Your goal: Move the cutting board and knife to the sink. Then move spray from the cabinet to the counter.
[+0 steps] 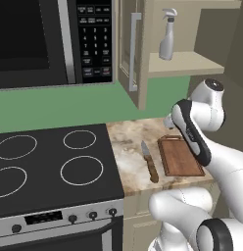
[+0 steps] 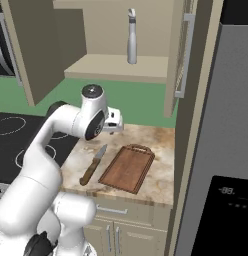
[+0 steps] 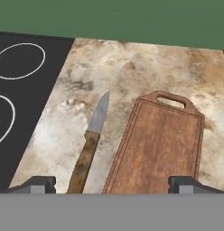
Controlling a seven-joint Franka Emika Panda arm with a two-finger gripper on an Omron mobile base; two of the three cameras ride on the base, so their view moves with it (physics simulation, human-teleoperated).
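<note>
The claw (image 3: 112,184) stands wide open and grasps nothing: in the hand view its two dark fingertips (image 3: 39,183) rise far apart at the bottom, one below the knife's handle side, the other below the right part of the board, with bare air between them and the things lying beneath. It touches neither.

The arm is folded high over the counter's front; in the right base view the wrist sits above the rear of the stone top, the hand (image 2: 112,121) pointing away from the base and down toward the counter.

From left to right in the left base view: the black stovetop (image 1: 50,166) with its ring marks, then the marbled counter (image 1: 128,147). On it lies the knife (image 1: 150,162), blade toward the green back wall (image 1: 69,105), wooden handle toward the front edge. Just beside it on the right, not touching, lies the cutting board (image 1: 178,156), flat, its handle cut-out toward the wall, partly hidden by the forearm.

Above, the microwave (image 1: 45,39) hangs at left; to its right the cabinet (image 1: 135,54) stands with its door open, and the spray (image 1: 167,40) stands upright on the shelf (image 1: 187,62).
</note>
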